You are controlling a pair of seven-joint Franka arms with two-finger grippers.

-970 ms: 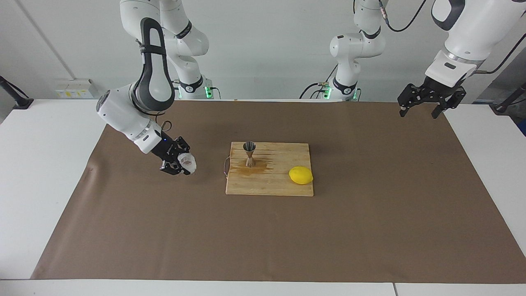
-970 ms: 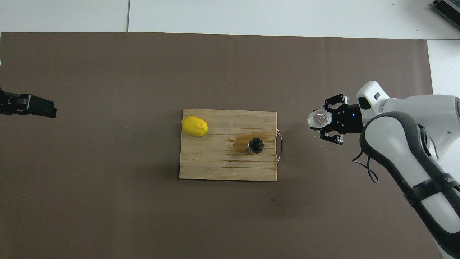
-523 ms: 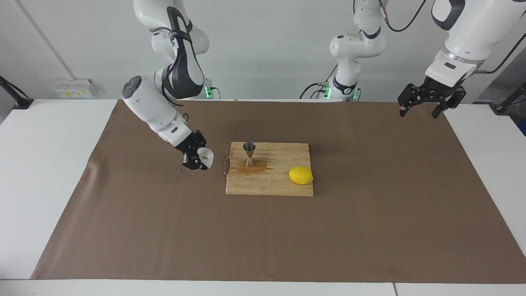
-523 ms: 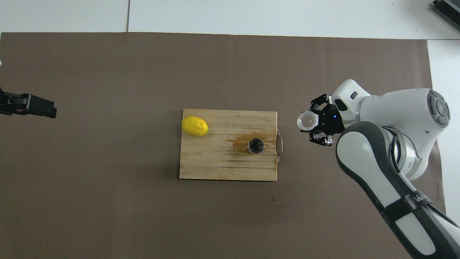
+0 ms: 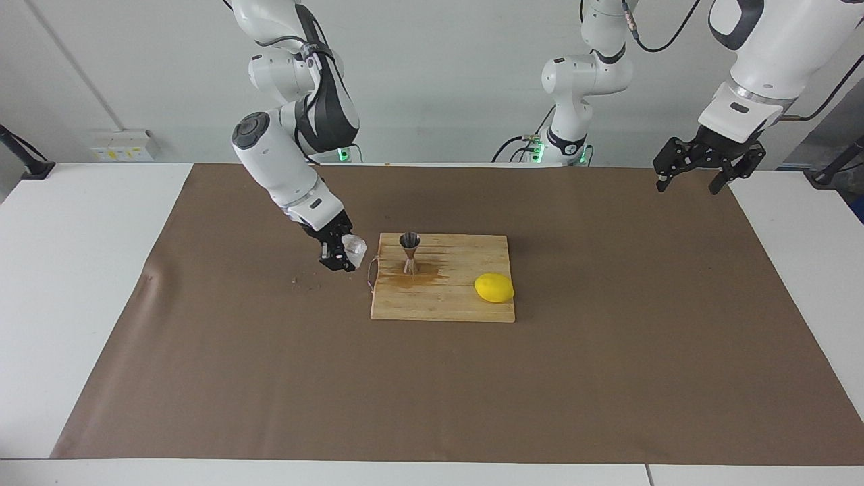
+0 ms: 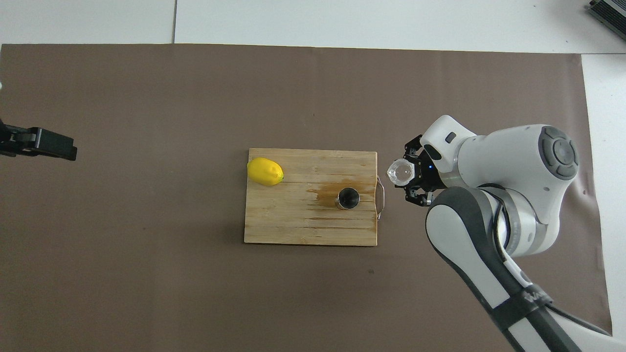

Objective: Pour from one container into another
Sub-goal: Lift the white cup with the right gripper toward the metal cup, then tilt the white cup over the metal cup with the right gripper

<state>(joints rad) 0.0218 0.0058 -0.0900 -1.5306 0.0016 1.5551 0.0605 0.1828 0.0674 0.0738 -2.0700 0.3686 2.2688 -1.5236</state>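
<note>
Cup (image 5: 355, 250) in raised right gripper (image 5: 343, 256)

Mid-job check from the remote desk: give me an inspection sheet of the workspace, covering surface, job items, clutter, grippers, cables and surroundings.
Surface: brown paper sheet over a white table; a few crumbs or drops toward the right arm's end.
Job's things: plastic cup held up in the air just off the cutting board's handle end; steel jigger upright on the cutting board, standing in a wet brown stain.
Clutter: lemon on the board, toward the left arm's end.
Grippers: right gripper shut on the cup; left gripper open, waiting raised over the paper's side edge at its own end.
Cables: black cables at the arm bases.
Surroundings: wall socket box.
</note>
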